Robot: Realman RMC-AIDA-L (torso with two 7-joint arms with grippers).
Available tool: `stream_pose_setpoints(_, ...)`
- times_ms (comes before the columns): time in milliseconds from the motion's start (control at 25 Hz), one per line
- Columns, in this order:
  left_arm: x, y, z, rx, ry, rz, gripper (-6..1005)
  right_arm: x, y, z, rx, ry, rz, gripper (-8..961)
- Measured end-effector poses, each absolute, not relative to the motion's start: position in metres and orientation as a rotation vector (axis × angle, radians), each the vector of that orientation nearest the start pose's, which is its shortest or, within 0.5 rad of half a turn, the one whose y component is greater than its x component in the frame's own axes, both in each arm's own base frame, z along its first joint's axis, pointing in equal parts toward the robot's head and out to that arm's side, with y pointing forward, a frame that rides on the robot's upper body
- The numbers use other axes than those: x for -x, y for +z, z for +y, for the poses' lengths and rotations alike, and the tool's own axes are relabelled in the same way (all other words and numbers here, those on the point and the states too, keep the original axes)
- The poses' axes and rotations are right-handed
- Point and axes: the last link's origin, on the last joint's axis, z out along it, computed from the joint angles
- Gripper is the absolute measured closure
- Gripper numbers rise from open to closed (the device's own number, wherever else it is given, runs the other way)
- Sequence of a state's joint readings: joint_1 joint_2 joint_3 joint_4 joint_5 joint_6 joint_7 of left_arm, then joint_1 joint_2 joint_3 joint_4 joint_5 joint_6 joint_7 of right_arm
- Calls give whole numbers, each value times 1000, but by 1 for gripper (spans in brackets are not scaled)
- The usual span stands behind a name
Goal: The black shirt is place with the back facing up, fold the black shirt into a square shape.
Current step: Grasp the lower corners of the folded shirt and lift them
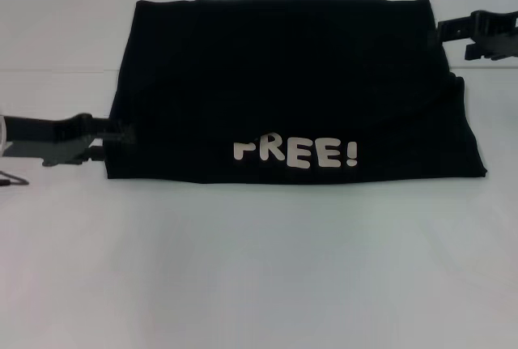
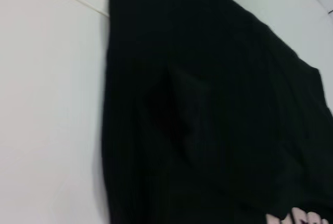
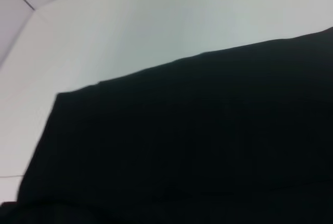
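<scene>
The left gripper [image 1: 121,134] sat at the shirt's [image 1: 291,90] left edge, low on that side, its tip meeting the fabric's border; whether its fingers were parted or clamped on cloth could not be told, since the black tip merged with the black fabric. Outward from it, the shirt spread to the right as a wide folded slab on the white table [image 1: 259,268], with the white letters "FREE!" [image 1: 295,153] lying near the front edge, beyond the gripper and toward the middle. Behind the gripper, its arm ran off to the left over bare table.

From the left wrist, the shirt [image 2: 218,109] filled most of the view, faintly ribbed, with a shallow dark crease in its middle and a sliver of the white letters [image 2: 299,218] at one corner; the table [image 2: 52,130] showed just beside the cloth's edge.

The right gripper [image 1: 453,29] was at the shirt's far right corner, touching or just beside the folded top edge; its grip could not be told either. Near it a folded layer ended in a curved edge, with a lower layer jutting out to the right below. From the right wrist, only the shirt [image 3: 208,146] and the table [image 3: 156,26] beyond it showed, with one fabric corner lying flat.

Nothing else lay between either gripper and the cloth.
</scene>
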State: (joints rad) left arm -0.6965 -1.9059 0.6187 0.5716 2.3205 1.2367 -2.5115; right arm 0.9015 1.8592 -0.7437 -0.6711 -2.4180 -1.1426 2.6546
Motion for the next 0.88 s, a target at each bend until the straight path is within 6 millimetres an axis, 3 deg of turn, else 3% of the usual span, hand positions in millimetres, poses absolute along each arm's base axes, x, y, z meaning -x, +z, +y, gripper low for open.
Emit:
stream_pose_setpoints(240,311,52,406,1913,-415,-1817,288,-221,100,474,2011,355,1559,104)
stream_pose_setpoints(480,317,37,412,1877,-340,-1750,504,-223,100,473,2007,352,1563,118)
stream_pose_setpoints(880,320,25,415,1844,-323,-1728,553,-228,99,471,1999,348,1572,141)
